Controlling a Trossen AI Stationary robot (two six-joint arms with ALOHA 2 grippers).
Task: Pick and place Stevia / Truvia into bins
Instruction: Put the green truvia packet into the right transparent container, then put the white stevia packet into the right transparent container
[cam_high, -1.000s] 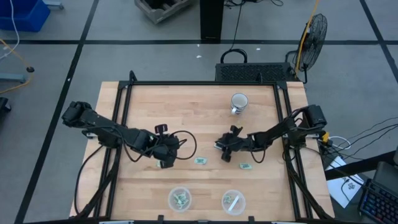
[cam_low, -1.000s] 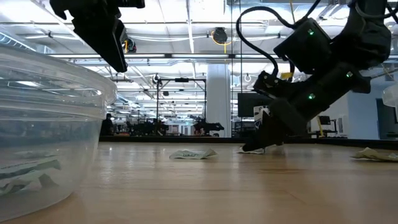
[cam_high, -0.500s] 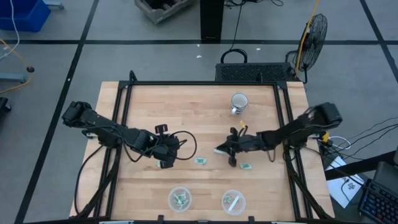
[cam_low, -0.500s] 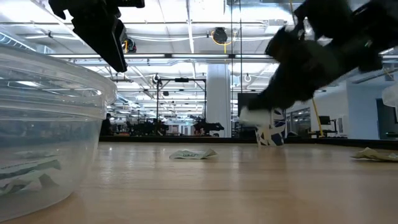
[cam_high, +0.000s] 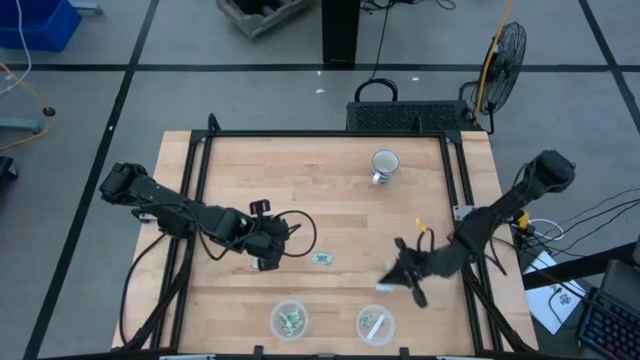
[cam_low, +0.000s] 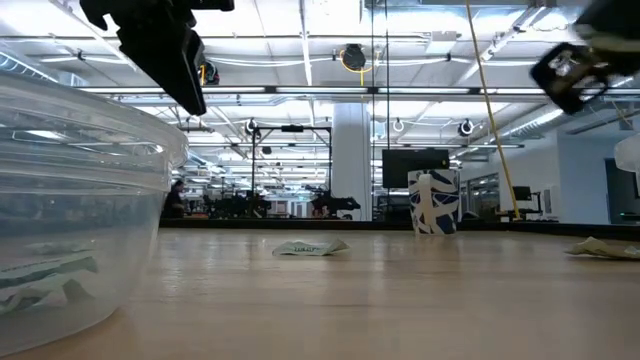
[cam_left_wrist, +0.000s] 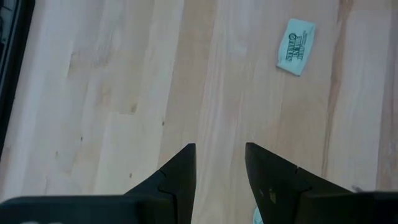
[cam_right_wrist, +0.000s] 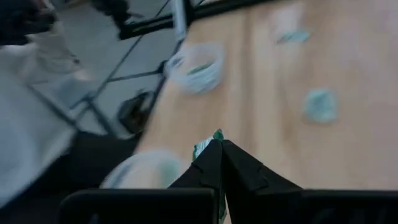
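My right gripper (cam_high: 392, 282) hangs over the table's near right part, shut on a green-and-white Stevia sachet (cam_right_wrist: 213, 142). It is just on the far side of the right bin (cam_high: 375, 325); the left bin (cam_high: 289, 320) has green sachets in it. My left gripper (cam_high: 268, 252) stands open above the table's middle left, with nothing between its fingers. One loose sachet (cam_high: 322, 258) lies flat on the wood to the right of it, also in the left wrist view (cam_left_wrist: 296, 46). Another sachet (cam_low: 600, 248) lies farther right. My right gripper pinches the sachet between its two fingertips; a good part of the sachet, white and green, sticks out past them. The sachet is lifted clear of the table.
A white mug (cam_high: 384, 163) stands at the far middle right. The black frame rails (cam_high: 455, 190) run along the table's left and right sides. In the low view the left bin's clear wall (cam_low: 70, 200) fills the near left.
My right gripper has shut on a sachet at the table's middle, lifted it clear and swung toward the near right, up to the right bin. The loose sachets have stayed where they were.
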